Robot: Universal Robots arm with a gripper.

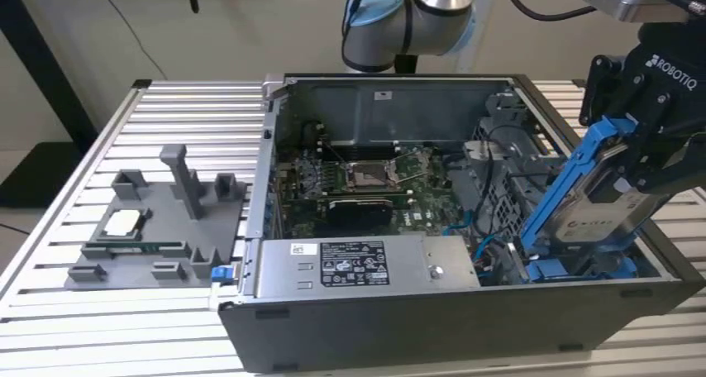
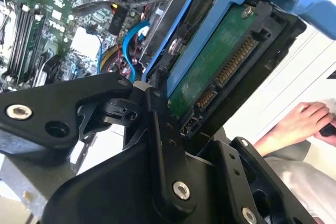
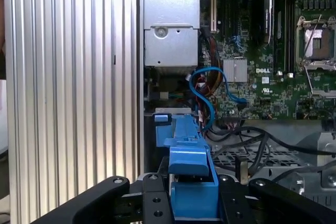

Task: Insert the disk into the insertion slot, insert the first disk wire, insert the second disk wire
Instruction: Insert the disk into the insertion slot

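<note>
The disk (image 1: 601,212), a silver drive in a bright blue carrier, hangs steeply tilted over the case's corner at the exterior view's right, and my black gripper (image 1: 631,164) is shut on it. Its lower end sits just above the insertion slot (image 1: 579,269), a grey bay with blue guides. The second wrist view shows the disk's green circuit board (image 2: 220,61) and bare connectors, with one of the fingers (image 2: 157,124) pressed against the carrier rail. In the first wrist view the carrier (image 3: 191,177) sits between my gripper (image 3: 193,199) jaws. A loose blue cable (image 3: 202,95) curls beside the bay.
The open computer case lies on a slatted aluminium table (image 1: 165,112). Inside it are the motherboard (image 1: 364,178) and a grey labelled power-supply box (image 1: 353,265). A grey parts fixture (image 1: 155,220) sits at the exterior view's left. A person's hand (image 2: 299,124) rests outside the case.
</note>
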